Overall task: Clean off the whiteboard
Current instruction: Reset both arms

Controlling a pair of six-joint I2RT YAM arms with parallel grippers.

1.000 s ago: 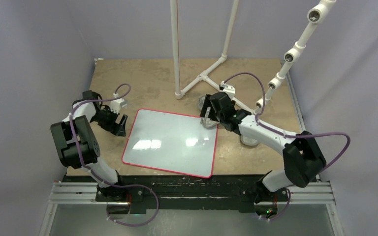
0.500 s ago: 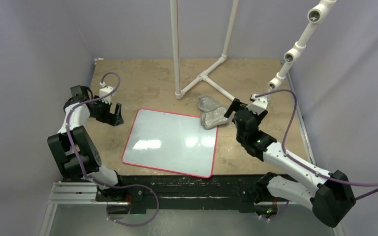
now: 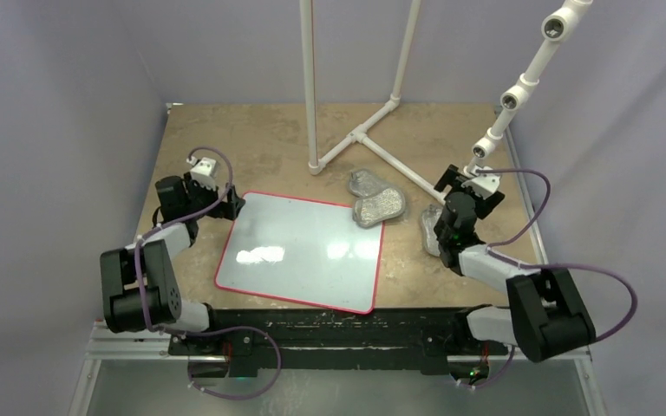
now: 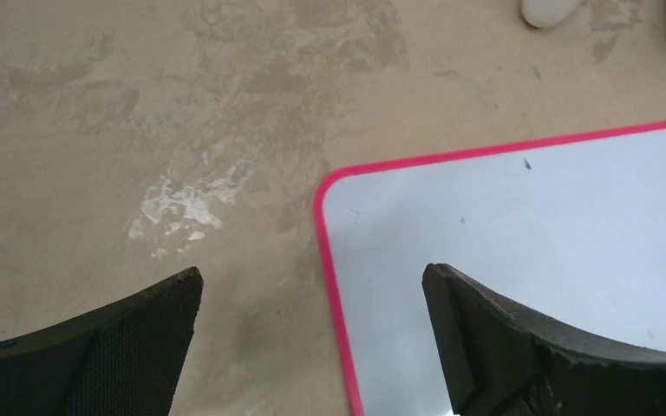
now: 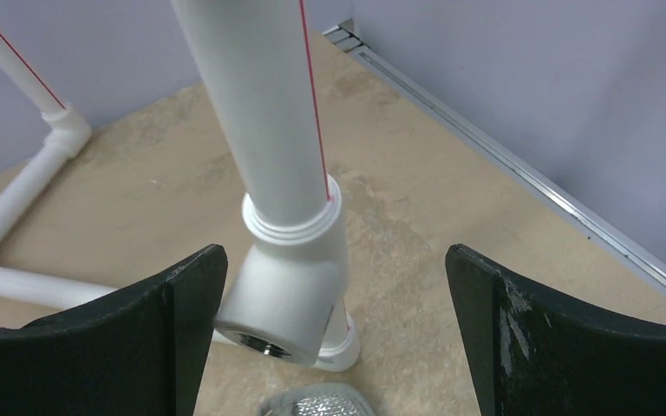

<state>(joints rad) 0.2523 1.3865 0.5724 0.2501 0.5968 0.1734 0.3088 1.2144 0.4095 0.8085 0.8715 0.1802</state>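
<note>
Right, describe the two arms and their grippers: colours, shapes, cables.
Both the left arm and right arm have white links, boxy black joints and a looping purple cable. The left gripper and right gripper have broad, black, wedge-shaped fingers.

Whiteboard (image 3: 299, 251) flat on table (image 3: 251, 139), silvery pads (image 3: 378, 205) at far-right corner

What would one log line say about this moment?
whiteboard: no scribbles visible | left hand: open, empty, over its corner | right hand: open, empty, facing white pipe
</note>
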